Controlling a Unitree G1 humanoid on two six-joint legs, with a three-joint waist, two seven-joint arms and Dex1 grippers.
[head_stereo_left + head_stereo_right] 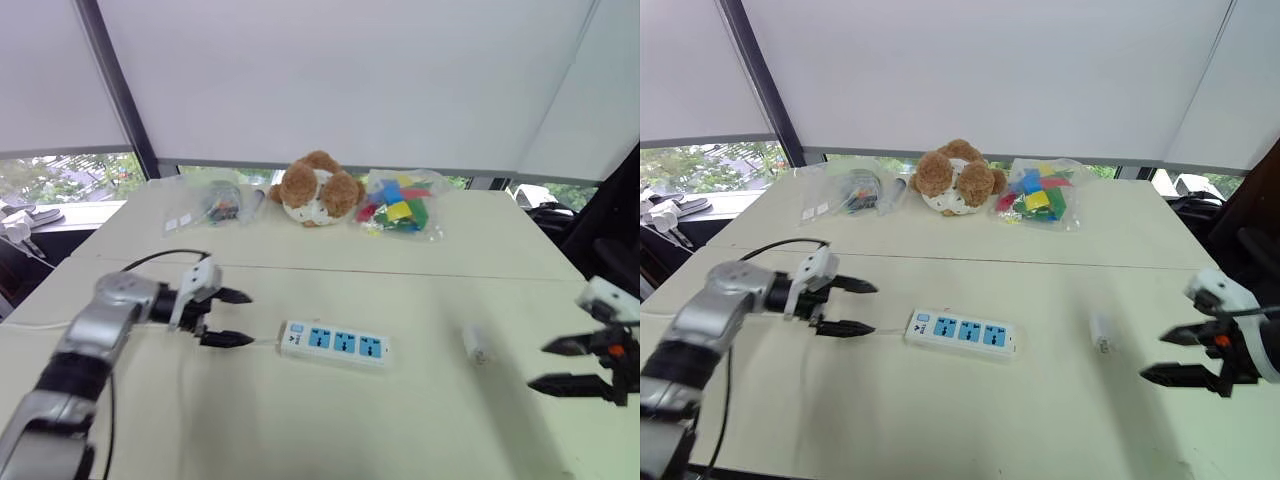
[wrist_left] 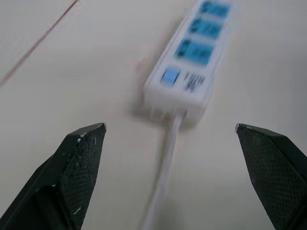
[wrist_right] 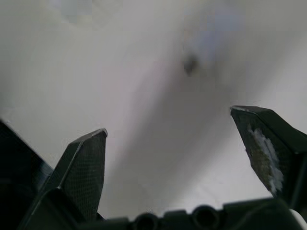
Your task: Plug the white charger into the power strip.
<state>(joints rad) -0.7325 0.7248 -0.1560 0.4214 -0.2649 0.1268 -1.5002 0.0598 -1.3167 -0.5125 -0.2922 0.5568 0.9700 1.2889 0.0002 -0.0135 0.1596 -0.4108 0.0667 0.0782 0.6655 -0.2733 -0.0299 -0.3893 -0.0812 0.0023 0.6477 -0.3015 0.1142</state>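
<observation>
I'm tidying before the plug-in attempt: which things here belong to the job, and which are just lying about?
Job:
- white charger, lying loose on the table
- power strip
- left claw and right claw, both open and empty

Lying about:
- plush toy
- bag of coloured blocks
- clear bags of small items

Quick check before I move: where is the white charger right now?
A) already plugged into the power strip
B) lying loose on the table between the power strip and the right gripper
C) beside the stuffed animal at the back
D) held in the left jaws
B: the white charger lies free on the table, right of the power strip and short of the open right gripper; the left gripper is open and empty too.
</observation>
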